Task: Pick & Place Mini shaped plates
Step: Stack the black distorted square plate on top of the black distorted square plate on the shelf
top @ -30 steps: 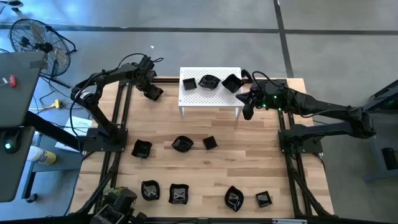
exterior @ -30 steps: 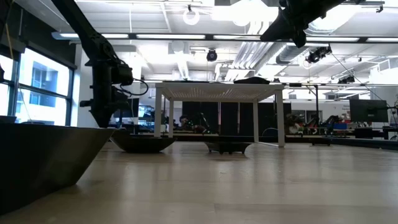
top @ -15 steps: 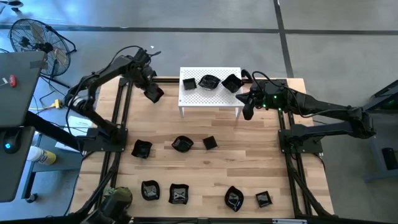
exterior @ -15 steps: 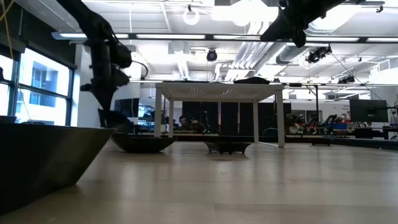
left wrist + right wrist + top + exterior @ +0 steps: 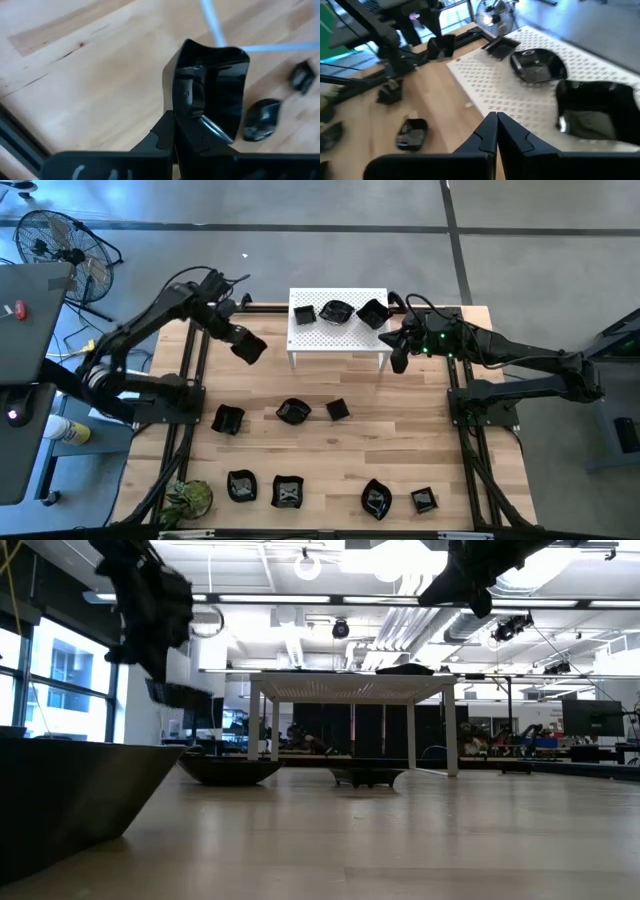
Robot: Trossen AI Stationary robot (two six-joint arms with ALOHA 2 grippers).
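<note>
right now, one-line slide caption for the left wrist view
Left end effector shut on a glossy black mini plate, held above the wooden table.

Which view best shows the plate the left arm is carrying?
Left wrist view: the glossy black squarish plate is mid-frame, clamped in the left hand. The high view shows it as a small dark shape; the low view, edge-on.

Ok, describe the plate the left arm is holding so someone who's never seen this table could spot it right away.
Start at the white perforated stand at the far edge of the wooden table. Left of it, the left tool hangs above the table, shut on a squarish glossy black plate. It is the only plate off a surface; the rest sit on the stand or the table.
</note>
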